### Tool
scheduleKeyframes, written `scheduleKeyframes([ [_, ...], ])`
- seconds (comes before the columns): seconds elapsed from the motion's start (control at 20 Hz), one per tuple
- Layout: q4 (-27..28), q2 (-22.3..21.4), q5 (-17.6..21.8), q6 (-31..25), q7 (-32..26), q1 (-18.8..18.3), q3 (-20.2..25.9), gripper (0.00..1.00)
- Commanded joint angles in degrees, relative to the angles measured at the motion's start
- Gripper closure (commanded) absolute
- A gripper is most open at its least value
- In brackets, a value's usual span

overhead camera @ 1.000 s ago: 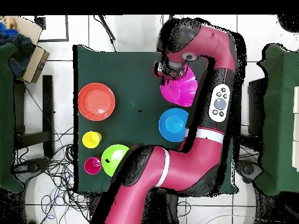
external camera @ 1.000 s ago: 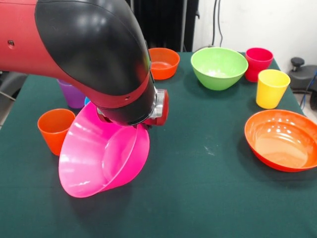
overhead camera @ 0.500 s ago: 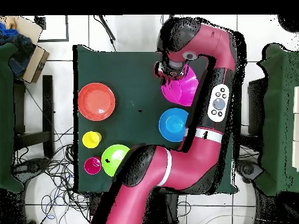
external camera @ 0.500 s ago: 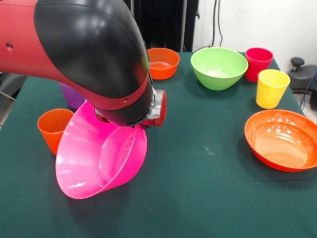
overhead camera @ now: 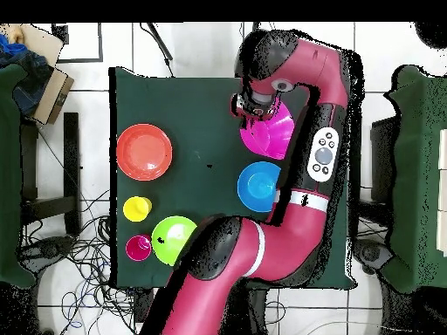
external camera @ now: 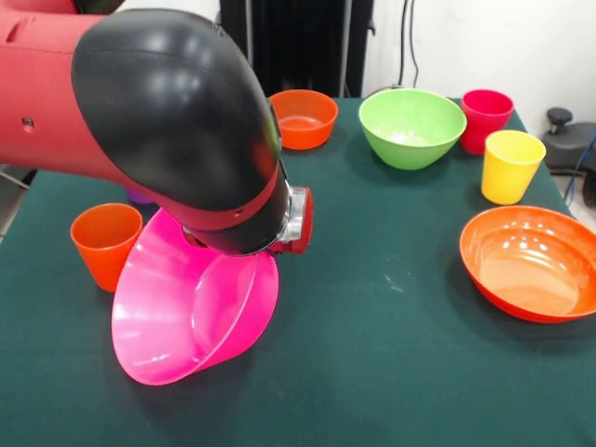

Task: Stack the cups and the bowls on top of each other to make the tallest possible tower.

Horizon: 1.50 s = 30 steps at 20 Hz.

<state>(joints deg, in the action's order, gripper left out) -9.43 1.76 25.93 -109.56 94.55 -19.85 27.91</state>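
Observation:
A large pink bowl [external camera: 186, 317] hangs tilted on its side under my wrist, its lower rim at the green cloth. The bulky arm [external camera: 177, 121] hides the grip in the front view. From overhead my gripper [overhead camera: 253, 106] sits on the pink bowl's [overhead camera: 275, 131] rim, shut on it. An orange cup [external camera: 104, 242] stands just left of the bowl. Only a sliver of a purple cup [external camera: 140, 196] shows behind the arm. Across the table are a small orange bowl [external camera: 303, 116], a green bowl [external camera: 412, 126], a red cup [external camera: 486, 116], a yellow cup [external camera: 510, 165] and a wide orange bowl [external camera: 531, 263].
A blue bowl [overhead camera: 260, 185] lies beside the pink one in the overhead view, partly under the arm. The table [external camera: 391, 372] is covered in dark green cloth. Chairs and cables surround it on the tiled floor.
The arm has shifted slightly and the pink bowl has sunk a little toward the table's front edge, still tilted. The purple cup is now almost fully covered by the arm.

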Motion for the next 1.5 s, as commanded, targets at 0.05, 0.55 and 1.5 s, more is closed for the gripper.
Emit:
scheduleKeyframes([
  [0.05,-1.48,-2.14,11.77,-6.35,-12.83,-1.98,14.22,1.0],
  [0.55,-2.63,-2.97,20.51,-7.83,-12.66,-4.06,23.16,1.0],
  [1.5,-3.71,-3.22,32.39,-9.68,-13.09,-6.64,34.79,1.0],
])
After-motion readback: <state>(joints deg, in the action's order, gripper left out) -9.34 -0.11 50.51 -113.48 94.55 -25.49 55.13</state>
